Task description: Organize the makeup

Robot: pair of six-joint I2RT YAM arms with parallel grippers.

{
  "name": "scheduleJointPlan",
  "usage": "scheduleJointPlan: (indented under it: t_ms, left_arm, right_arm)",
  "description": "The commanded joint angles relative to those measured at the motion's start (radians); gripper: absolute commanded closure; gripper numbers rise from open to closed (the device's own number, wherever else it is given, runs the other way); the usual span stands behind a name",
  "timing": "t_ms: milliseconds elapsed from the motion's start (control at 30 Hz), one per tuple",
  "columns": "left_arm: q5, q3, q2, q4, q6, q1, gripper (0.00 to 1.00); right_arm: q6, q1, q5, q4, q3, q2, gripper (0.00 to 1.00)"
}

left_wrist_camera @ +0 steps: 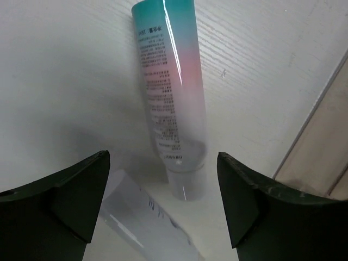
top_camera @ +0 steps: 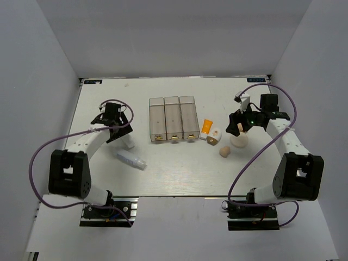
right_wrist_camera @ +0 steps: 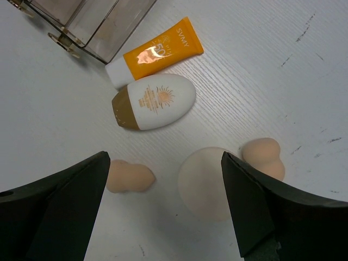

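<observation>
My left gripper (top_camera: 117, 129) is open and empty, hovering just above a pink-and-blue printed tube (top_camera: 128, 143). In the left wrist view that tube (left_wrist_camera: 173, 92) lies between my open fingers (left_wrist_camera: 163, 163), cap end nearest. A white tube (left_wrist_camera: 147, 217) lies beside it, also in the top view (top_camera: 132, 160). My right gripper (top_camera: 241, 126) is open and empty above a round pale puff (right_wrist_camera: 205, 182), with beige sponges to its left (right_wrist_camera: 129, 176) and right (right_wrist_camera: 265, 157). An orange tube with a white cap (right_wrist_camera: 157, 51) and a white oval bottle with a gold cap (right_wrist_camera: 155, 101) lie beyond.
A clear three-compartment tray (top_camera: 172, 117) stands mid-table, and its corner shows in the right wrist view (right_wrist_camera: 81, 22). The orange tube (top_camera: 206, 128) and the oval bottle (top_camera: 215, 136) lie just right of it. One sponge (top_camera: 224, 151) lies nearer the front.
</observation>
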Motion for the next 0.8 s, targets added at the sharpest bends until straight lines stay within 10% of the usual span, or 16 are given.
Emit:
scheduleJointPlan:
  t_ms: [0, 467, 767]
  left_arm:
    - [-0.021, 0.064, 0.064, 0.061, 0.029, 0.001, 0.11]
    - [-0.007, 0.181, 0.305, 0.048, 0.084, 0.01, 0.27]
    - [0.019, 0.239, 0.29, 0.056, 0.082, 0.01, 0.73]
  right_arm:
    - [0.016, 0.002, -0.029, 0.043, -0.014, -0.039, 0.11]
    - [0.019, -0.003, -0.012, 0.064, -0.017, -0.046, 0.11]
    - [0.017, -0.003, -0.011, 0.058, -0.003, -0.03, 0.11]
